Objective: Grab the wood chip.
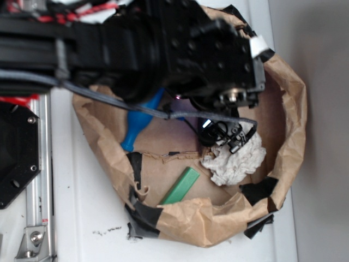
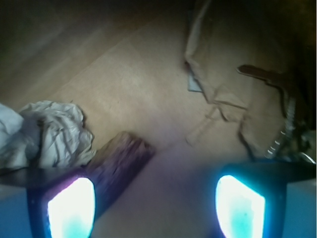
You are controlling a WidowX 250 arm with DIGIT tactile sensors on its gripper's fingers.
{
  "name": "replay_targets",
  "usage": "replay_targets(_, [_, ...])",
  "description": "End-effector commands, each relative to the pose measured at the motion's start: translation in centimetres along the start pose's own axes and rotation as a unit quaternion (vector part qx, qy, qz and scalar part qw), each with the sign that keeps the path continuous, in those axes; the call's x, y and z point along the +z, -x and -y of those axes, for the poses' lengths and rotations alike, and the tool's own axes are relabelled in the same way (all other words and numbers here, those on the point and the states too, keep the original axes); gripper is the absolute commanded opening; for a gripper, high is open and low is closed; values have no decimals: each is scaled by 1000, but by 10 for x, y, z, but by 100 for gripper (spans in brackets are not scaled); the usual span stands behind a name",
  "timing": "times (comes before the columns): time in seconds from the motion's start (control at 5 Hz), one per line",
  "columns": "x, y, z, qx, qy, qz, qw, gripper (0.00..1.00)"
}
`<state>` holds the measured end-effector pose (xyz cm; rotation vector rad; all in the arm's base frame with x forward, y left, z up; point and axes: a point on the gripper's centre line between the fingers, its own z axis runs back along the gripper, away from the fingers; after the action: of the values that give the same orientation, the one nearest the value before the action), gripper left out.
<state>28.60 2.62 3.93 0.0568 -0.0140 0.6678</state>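
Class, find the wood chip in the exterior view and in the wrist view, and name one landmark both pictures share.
Exterior view: the wood chip is not visible; the arm and hand cover that part of the paper-lined bin.
Wrist view: the wood chip lies lower left of centre, beside the left finger, with the hand open.
Shared landmark: the crumpled white paper wad, right next to the chip.

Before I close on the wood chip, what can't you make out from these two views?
- Wood chip: hidden under the arm in the exterior view; in the wrist view its near end runs behind the left finger.
- Gripper: exterior view blurs it.
- Blue bottle: upper part covered by the arm.
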Motion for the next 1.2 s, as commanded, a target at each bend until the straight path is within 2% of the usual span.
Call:
replay_targets(0.0, [-33, -6, 26, -19, 8, 2, 1000, 100])
replay_targets(0.2, [-42, 8, 32, -50, 12, -14, 999, 100])
replay_targets(0.4, [-43, 16, 19, -35, 35, -13, 999, 0])
replay_targets(0.6, [-42, 22, 2, -34, 32, 7, 999, 0])
replay_targets(0.8, [-35, 22, -2, -42, 41, 18, 998, 0])
replay_targets(1.0, [-11, 14, -1, -115, 51, 40, 991, 0])
